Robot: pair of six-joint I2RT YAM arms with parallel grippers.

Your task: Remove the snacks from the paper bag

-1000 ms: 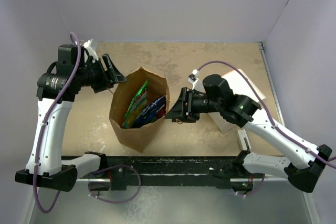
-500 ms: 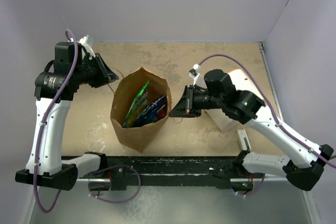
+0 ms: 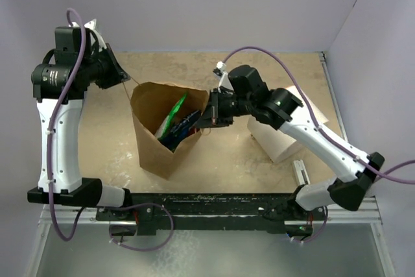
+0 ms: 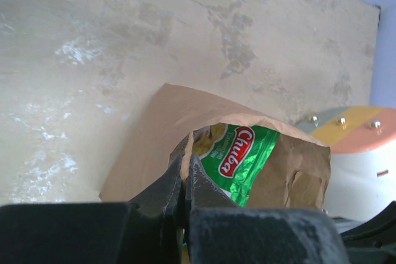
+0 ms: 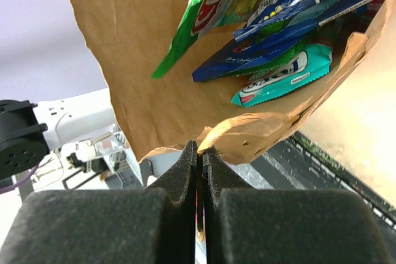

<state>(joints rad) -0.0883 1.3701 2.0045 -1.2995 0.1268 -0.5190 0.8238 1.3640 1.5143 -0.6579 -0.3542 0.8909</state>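
1. Nearest the bases: closed bottom of paper bag [image 3: 154, 157], resting on table [image 3: 181, 69]. Mouth up and tipped toward the back, stretched into a rough triangle.
2. Bit further in, R side: right gripper [image 3: 206, 120] clamped fully shut at bag's R rim corner. In wrist view, a thin brownish strip pinched betw the tips, prob the handle, w/ torn rim just beyond. Holds bag only, no packet.
3. Approx same depth, inside bag: snacks [image 3: 174, 118], all in there, none out yet. Stand on end, long axes running from bag bottom up to mouth, leaning R and back. Tallest is green "Chuba" packet [image 5: 192, 23], w/ blue packets [image 5: 266, 44] and teal packet [image 5: 278, 81] lower down, toward R wall.
4. Furthest back, L side: left gripper [image 3: 122, 77] pinched tight too, on bag's far-L corner. Rim or handle, can't tell which. Thin line from tips to rim in top view. From L wrist, Chuba label just past the tips, inside the mouth, below the rim.
5. Judgement: lie straight betw the two claws, R one nearer the blue and teal packets, L one nearer the Chuba top edge. Both busy w/ bag, so no free claw to grab. Prob needs one to let go, then reach in thru the mouth along the packets' long axis.
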